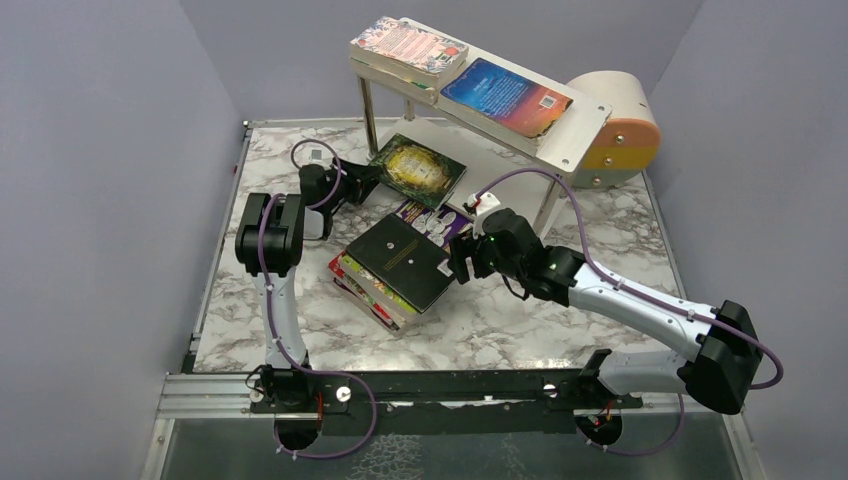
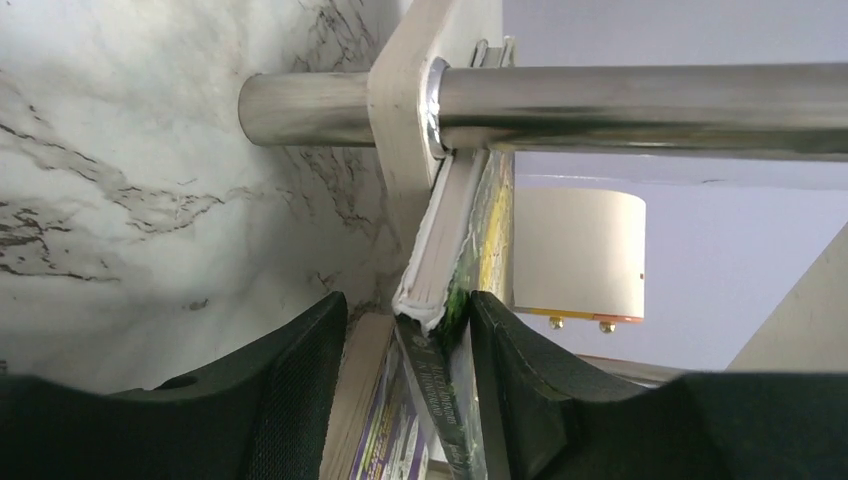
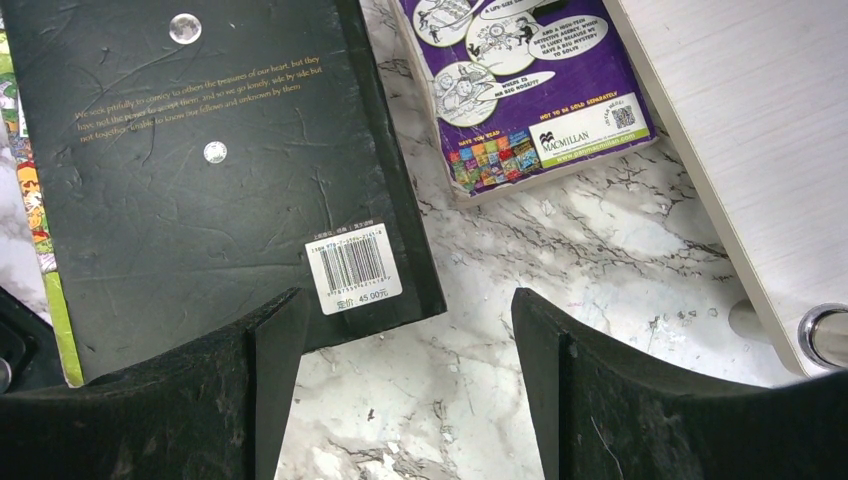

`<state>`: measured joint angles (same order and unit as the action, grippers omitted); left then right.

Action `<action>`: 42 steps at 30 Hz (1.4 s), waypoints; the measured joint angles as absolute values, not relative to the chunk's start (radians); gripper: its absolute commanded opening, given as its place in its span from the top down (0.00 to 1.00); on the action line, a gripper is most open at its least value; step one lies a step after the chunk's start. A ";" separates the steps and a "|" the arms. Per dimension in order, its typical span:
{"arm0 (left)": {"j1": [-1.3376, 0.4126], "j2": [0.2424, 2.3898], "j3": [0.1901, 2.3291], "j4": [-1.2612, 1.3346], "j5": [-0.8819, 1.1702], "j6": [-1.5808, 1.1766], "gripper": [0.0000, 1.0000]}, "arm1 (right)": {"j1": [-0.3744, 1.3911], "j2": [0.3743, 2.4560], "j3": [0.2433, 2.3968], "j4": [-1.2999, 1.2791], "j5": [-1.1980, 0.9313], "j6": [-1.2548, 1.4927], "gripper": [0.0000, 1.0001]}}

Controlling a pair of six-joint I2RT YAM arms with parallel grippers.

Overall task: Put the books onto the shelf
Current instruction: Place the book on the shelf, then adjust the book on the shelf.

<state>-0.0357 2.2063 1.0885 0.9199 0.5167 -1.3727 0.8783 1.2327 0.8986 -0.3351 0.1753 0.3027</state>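
The shelf stands at the back, with a pink-patterned book and a blue book on its top board. A green book lies tilted by the lower board, its corner between the jaws of my left gripper. One finger lies against its cover and a gap shows at the other. A black book tops a stack at mid table. My right gripper hangs open at its corner, holding nothing. A purple book lies beside the stack.
A round beige-and-orange box stands upright behind the shelf's right end. A metal shelf leg crosses just past my left fingertips. Another leg and the lower board sit right of my right gripper. Purple walls enclose the marble table.
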 measured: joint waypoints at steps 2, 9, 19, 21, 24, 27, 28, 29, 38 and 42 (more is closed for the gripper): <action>-0.035 2.188 1.074 0.919 0.516 -1.362 0.65 | 0.878 1.233 0.899 -0.335 0.175 0.303 0.27; -0.034 2.177 1.068 0.946 0.519 -1.355 0.91 | 0.878 1.233 0.899 -0.328 0.175 0.303 0.26; -0.033 2.177 1.068 0.958 0.520 -1.383 1.00 | 0.878 1.233 0.899 -0.328 0.175 0.303 0.27; -0.033 2.176 1.068 0.958 0.520 -1.386 1.00 | 0.878 1.233 0.899 -0.328 0.175 0.303 0.27; -0.034 2.173 1.068 0.957 0.518 -1.395 1.00 | 0.878 1.233 0.899 -0.327 0.175 0.303 0.27; -0.039 2.167 1.068 0.955 0.507 -1.403 1.00 | 0.878 1.233 0.899 -0.326 0.175 0.303 0.27; -0.043 2.164 1.069 0.955 0.502 -1.406 1.00 | 0.878 1.233 0.899 -0.325 0.175 0.303 0.26; -0.046 2.163 1.071 0.955 0.497 -1.409 1.00 | 0.878 1.233 0.899 -0.324 0.175 0.303 0.27; -0.080 2.162 1.150 0.941 0.449 -1.442 1.00 | 0.878 1.229 0.898 -0.321 0.176 0.303 0.27; -0.097 2.162 1.173 0.930 0.430 -1.445 1.00 | 0.878 1.213 0.890 -0.322 0.177 0.303 0.27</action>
<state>-0.0971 2.1620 1.1728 0.9302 0.4301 -1.4452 0.8783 1.2129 0.8902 -0.3218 0.1772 0.3031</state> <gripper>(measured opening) 0.118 0.734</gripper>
